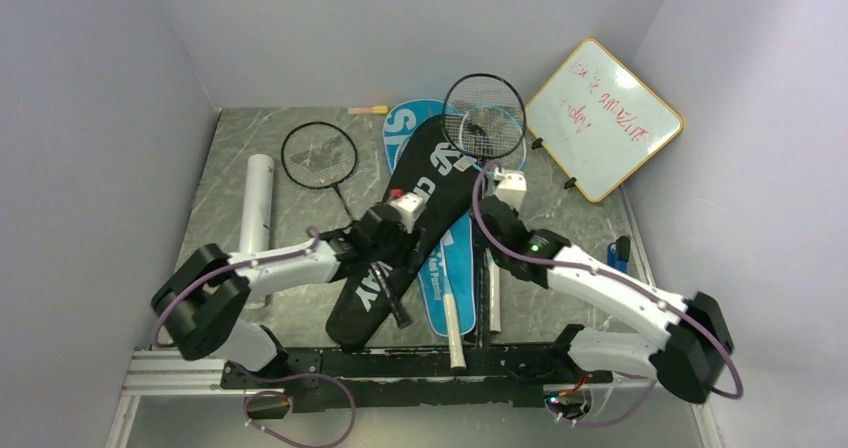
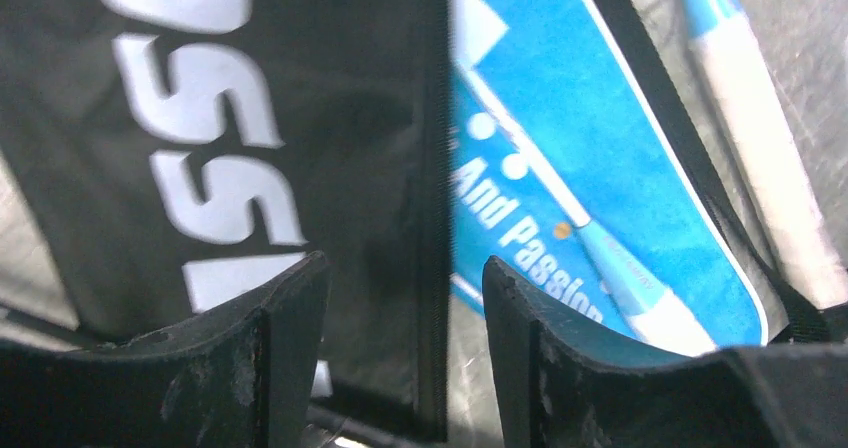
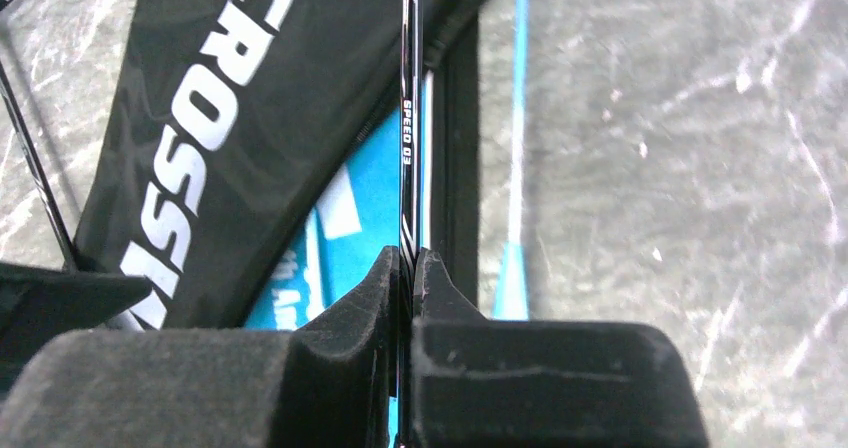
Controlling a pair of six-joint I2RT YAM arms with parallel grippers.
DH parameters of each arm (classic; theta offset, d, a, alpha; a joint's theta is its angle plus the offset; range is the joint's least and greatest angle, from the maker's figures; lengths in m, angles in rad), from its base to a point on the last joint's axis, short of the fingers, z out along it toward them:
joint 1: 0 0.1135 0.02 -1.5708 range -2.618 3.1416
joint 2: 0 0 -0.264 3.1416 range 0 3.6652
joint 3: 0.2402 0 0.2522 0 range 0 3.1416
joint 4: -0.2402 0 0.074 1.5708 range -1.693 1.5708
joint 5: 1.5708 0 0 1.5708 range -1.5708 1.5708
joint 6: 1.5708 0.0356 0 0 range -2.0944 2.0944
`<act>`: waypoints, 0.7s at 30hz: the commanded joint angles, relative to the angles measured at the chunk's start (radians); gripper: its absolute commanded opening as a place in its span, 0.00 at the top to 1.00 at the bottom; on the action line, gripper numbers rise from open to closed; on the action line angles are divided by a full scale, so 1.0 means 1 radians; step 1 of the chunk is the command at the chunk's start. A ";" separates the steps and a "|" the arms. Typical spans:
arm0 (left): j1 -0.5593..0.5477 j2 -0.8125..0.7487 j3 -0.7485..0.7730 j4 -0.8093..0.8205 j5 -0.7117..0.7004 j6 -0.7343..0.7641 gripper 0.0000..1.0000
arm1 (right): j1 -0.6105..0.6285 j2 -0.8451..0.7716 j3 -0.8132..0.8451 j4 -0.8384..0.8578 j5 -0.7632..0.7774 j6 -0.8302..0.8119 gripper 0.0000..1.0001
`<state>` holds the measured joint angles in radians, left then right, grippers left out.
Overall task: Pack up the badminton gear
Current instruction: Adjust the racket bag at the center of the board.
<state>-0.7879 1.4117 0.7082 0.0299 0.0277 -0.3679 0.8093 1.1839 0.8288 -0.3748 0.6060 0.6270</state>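
Left arm (image 1: 285, 265) and right arm (image 1: 612, 288) are white shells with chunky black joints, a purple cable (image 1: 480, 223) looping along each, scuffed black fingers (image 2: 285, 353), and a tiny green light (image 1: 535, 247) on the right.

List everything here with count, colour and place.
tube: one, white, far left.
black cover: one, atop blue cover.
blue cover: one, centre.
loose racket: one, black, head left of covers.
held racket: one, black, in right gripper.
light-blue racket: one, right of covers.
white grip: one, on blue cover, racket unclear.
whiteboard: one, wood-framed, back right.
marker: one, pink-yellow, back edge.
left gripper: open, astride black cover's edge.
right gripper: shut on held racket.
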 commanded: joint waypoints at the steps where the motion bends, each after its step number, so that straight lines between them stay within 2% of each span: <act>1: -0.116 0.097 0.151 -0.099 -0.161 0.125 0.39 | -0.002 -0.189 -0.084 -0.058 0.068 0.087 1.00; 5: -0.142 0.168 0.201 -0.144 -0.203 0.139 0.46 | -0.001 -0.348 -0.186 -0.076 0.067 0.116 1.00; 10: -0.147 0.233 0.223 -0.166 -0.194 0.130 0.49 | -0.003 -0.483 -0.259 -0.087 0.048 0.136 1.00; 17: -0.155 0.314 0.264 -0.190 -0.203 0.129 0.48 | -0.002 -0.494 -0.294 -0.085 0.033 0.149 1.00; 21: -0.159 0.331 0.298 -0.231 -0.255 0.121 0.75 | -0.002 -0.449 -0.278 -0.114 0.017 0.158 1.00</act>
<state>-0.9382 1.7206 0.9699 -0.1558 -0.1757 -0.2535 0.8062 0.7094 0.5297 -0.4812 0.6220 0.7639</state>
